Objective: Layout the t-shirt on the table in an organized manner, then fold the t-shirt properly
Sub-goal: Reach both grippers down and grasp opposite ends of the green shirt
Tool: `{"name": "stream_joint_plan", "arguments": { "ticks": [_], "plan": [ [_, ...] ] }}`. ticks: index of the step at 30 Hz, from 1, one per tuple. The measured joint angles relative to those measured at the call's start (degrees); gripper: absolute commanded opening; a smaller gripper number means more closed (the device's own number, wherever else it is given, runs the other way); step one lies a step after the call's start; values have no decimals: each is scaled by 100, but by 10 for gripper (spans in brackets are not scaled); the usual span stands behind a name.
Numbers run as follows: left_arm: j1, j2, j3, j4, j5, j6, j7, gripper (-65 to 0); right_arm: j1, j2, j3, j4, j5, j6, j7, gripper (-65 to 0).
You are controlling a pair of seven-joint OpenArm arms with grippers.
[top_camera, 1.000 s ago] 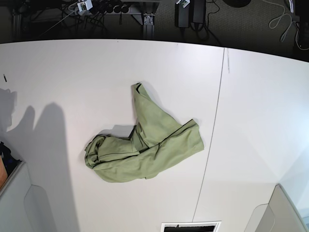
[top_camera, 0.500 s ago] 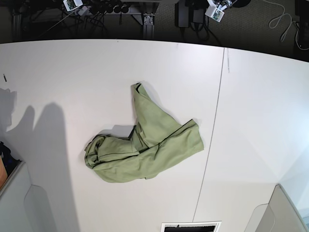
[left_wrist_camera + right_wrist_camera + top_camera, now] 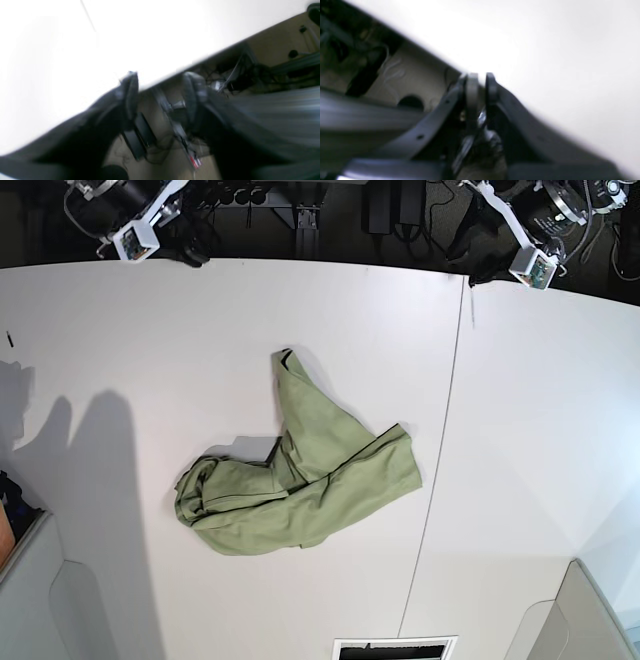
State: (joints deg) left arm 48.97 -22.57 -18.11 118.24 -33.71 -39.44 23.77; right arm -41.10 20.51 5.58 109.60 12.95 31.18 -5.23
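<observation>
A green t-shirt (image 3: 350, 500) is lying on the white bench (image 3: 540, 440), around the middle and a little to the left. It is bunched and wrinkled at its left end; one narrow part points to the far side, and another part reaches right, near the thin dark seam (image 3: 438, 450), but not touching it. The left gripper (image 3: 161, 76) is at the far right edge, its jaws partly open, with nothing between them. The right gripper (image 3: 482, 76) is at the far left edge; its jaws have only a narrow gap and hold nothing.
</observation>
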Motion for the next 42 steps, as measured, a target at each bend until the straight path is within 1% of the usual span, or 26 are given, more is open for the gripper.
{"name": "stream_joint_plan", "arguments": {
  "ticks": [3,6,7,9,11,13,16,18,22,26,29,34,35,36,37,38,39,40,42],
  "plan": [
    [-258,-208,13,0,-188,-7,-11,-275,673,11,2,9,33,-66,-26,-563],
    [-798,-413,162,-2,-219,-4,-11,-276,1373,-46,2,-11,46,-382,-310,-511],
    [-1034,-496,308,-9,-214,66,-13,-276,1609,-81,2,-33,44,-549,-463,-489],
    [-1545,-540,669,-46,-190,186,-37,-276,2074,-219,2,-81,-7,-911,-754,-439],
    [-2048,-525,1163,-149,-13,258,-48,-276,2498,-374,4,-188,-160,-1023,-872,-402],
    [-2564,-479,1740,-330,170,356,-31,-276,2879,-577,7,-382,-315,-1014,-828,-380],
    [-3335,-269,2415,-756,479,551,-22,-275,3394,-911,7,-831,-476,-1001,-883,-356],
    [-3803,-63,2747,-1141,619,651,-4,-275,3740,-1134,4,-1128,-640,-1010,-885,-341],
    [-4527,444,3250,-1917,957,647,-15,-275,4503,-1436,4,-1746,-994,-992,-802,-315],
    [-5049,914,3451,-2671,1185,732,-81,-275,5132,-1628,17,-2581,-1270,-1016,-730,-303],
    [-5375,1147,3453,-3171,1261,748,-153,-276,5584,-1755,-24,-3241,-1443,-935,-726,-303],
    [-5582,1419,3440,-4011,1397,754,-354,-277,6054,-1768,-671,-4251,-1838,-964,-699,-303],
    [-5576,1449,3445,-4164,1510,750,-503,-292,6107,-1768,-820,-4417,-1880,-975,-695,-305],
    [-5565,1460,3453,-4291,1635,752,-645,-342,6151,-1768,-960,-4529,-1917,-1032,-688,-307],
    [-5560,1464,3453,-4402,1733,758,-730,-429,6190,-1768,-1064,-4618,-1954,-1141,-680,-329],
    [-5565,1464,3451,-4476,1843,758,-739,-525,6216,-1768,-1134,-4669,-2009,-1263,-678,-371],
    [-5567,1464,3447,-4527,1939,750,-804,-607,6229,-1768,-1178,-4684,-2031,-1344,-678,-425],
    [-5574,1453,3432,-4559,1969,748,-826,-650,6236,-1770,-1185,-4688,-2048,-1401,-678,-487],
    [-5582,1443,3432,-4594,2013,730,-863,-650,6234,-1770,-1191,-4688,-2044,-1453,-678,-611]
  ]
}}
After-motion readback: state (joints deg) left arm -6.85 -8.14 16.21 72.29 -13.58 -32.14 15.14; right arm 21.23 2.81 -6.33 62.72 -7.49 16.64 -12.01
